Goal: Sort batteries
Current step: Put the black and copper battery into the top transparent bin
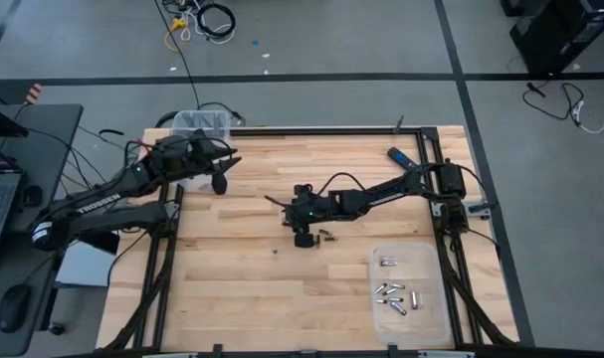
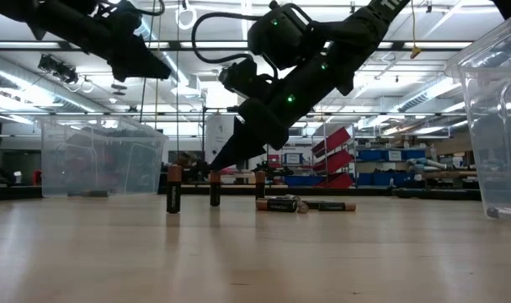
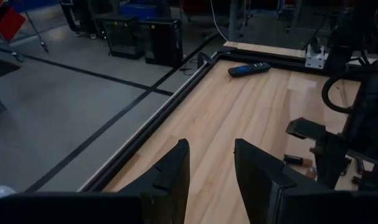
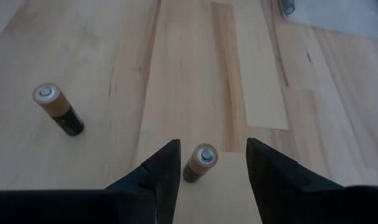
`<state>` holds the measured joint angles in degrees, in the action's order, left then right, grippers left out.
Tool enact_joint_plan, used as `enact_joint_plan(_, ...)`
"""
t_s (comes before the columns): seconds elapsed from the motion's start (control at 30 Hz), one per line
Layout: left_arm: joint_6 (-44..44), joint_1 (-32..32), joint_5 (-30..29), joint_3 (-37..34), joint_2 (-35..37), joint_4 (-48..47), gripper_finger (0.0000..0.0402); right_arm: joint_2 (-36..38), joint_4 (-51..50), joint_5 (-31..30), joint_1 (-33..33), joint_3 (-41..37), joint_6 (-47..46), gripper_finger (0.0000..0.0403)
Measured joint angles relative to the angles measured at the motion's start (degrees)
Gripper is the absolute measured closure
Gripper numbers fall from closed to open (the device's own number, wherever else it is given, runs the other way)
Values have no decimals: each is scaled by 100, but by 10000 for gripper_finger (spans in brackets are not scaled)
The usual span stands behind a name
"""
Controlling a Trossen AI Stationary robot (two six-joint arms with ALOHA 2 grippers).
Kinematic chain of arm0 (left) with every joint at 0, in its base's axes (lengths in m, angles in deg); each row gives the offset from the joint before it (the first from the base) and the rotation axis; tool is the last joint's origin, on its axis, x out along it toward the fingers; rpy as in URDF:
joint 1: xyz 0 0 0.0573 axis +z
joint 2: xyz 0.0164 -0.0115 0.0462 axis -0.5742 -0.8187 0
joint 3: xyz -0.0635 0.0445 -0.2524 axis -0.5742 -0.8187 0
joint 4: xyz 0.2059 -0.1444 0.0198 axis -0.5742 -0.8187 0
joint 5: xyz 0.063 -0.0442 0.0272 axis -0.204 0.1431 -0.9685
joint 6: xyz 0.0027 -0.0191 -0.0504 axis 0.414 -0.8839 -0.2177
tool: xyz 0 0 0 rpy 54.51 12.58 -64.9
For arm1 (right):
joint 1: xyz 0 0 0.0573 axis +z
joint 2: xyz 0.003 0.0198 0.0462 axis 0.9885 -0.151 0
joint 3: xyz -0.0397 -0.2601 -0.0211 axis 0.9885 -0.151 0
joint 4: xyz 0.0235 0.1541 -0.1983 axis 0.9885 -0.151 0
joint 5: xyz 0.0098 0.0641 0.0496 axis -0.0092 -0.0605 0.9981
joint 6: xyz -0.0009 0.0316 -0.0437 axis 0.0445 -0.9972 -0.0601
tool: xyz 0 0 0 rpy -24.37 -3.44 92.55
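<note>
right gripper (image 4: 207,163) low over mid-worktop, jaws apart around an upright battery (image 4: 200,162), not clamped.

a second upright battery (image 4: 58,109) stands nearby on the worktop (image 4: 195,74); low view shows three cells standing and a couple lying (image 2: 280,204) beside them. silvery batteries (image 1: 393,293) sit in the clear tray (image 1: 436,318) at the right front. left gripper (image 3: 210,171) hangs partly open and empty near the bin (image 1: 202,123) at the rear left. remote (image 3: 249,69) lies at the far right corner.
</note>
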<state>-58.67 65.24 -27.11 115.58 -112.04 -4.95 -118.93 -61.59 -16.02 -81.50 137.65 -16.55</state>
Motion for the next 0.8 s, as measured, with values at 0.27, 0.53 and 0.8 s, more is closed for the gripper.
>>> enact_joint_plan(0.27, 0, 0, 0, 0, -187, 2, 278, -43, -39, 171, -2, 0, 96, 237)
enact_joint_plan(0.53, 2, -30, 1, 0, -284, 6, 278, -386, 223, -12, -2, 0, 227, 238)
enact_joint_plan(0.8, 113, -109, -27, 0, -293, -3, 278, -463, 320, -13, -23, 0, 156, 244)
